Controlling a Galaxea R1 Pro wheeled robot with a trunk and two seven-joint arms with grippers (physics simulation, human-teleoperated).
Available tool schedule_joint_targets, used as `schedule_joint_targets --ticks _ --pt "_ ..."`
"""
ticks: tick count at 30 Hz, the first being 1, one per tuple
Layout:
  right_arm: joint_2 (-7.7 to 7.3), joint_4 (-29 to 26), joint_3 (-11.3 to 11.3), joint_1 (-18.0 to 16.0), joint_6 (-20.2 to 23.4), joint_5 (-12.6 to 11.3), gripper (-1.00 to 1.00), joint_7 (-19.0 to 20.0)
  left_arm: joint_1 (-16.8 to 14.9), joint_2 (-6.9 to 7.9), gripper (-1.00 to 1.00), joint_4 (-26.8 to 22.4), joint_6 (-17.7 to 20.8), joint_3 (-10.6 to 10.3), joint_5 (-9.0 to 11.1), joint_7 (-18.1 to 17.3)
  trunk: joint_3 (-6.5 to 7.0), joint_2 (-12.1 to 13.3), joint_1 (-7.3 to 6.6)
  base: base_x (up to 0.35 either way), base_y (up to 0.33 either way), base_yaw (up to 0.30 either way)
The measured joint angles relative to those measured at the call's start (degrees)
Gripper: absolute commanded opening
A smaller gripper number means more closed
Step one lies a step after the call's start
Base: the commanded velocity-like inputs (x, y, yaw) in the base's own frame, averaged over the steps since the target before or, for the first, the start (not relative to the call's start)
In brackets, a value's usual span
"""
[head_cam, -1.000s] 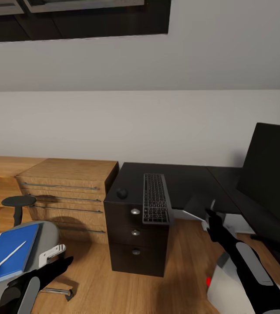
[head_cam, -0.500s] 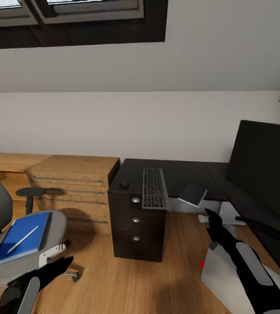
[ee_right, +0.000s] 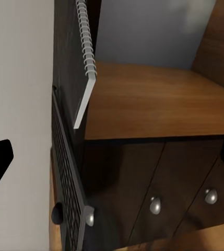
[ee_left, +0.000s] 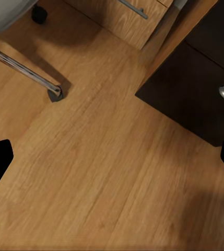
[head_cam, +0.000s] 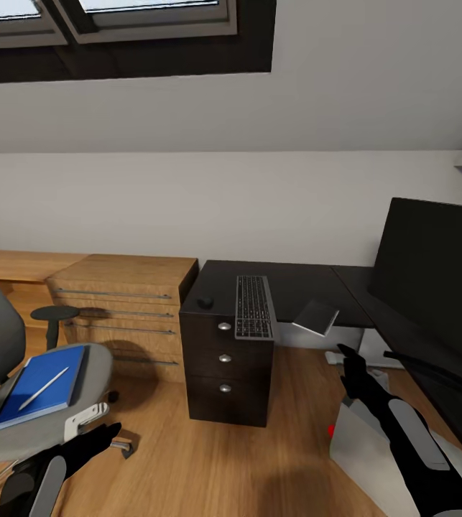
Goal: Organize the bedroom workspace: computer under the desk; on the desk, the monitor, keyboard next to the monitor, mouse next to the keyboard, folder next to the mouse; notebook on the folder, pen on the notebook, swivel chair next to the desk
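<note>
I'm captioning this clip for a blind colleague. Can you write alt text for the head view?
A black desk with a drawer unit holds a keyboard, a mouse, a notebook overhanging its edge and a monitor. At left, a blue folder with a pen on it lies on a grey swivel chair. A silver computer stands on the floor at right.

left arm (head_cam: 40, 477): glossy black shell, rounded, with long pale grey oval inlay panel | left end effector (head_cam: 94, 439): black tapered fingers, white bracket-like piece beside them | right arm (head_cam: 414, 445): same black casing, grey oval inlay | right end effector (head_cam: 351, 365): slim black pointed fingers | no cables, screws or markings legible
</note>
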Motion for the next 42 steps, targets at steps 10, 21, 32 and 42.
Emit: schedule_joint_targets --ticks 10,21,32,42 --pt "2.18 2.6 0.97 0.0 -0.11 0.37 1.0 0.06 0.0 -0.14 1.0 1.51 -0.06 -0.22 -0.03 0.08 1.79 4.01 -2.2 -0.001 0.0 0.0" --pt "3.3 8.47 8.52 0.08 0.02 10.92 1.0 0.13 0.0 -0.25 1.0 6.38 -0.15 -2.73 -0.09 0.19 3.77 8.42 -4.61 0.0 0.0 0.0" --pt "3.5 20.38 11.02 0.17 0.01 24.9 1.0 0.39 -0.01 -0.27 1.0 19.71 -10.18 -3.12 -3.03 0.07 5.74 12.84 -7.03 0.0 0.0 0.0" --pt "8.73 41.77 24.83 0.2 -19.67 46.15 1.0 0.16 -0.02 -2.42 1.0 39.42 -33.5 -3.17 -14.38 0.21 7.53 16.85 -9.23 0.0 0.0 0.0"
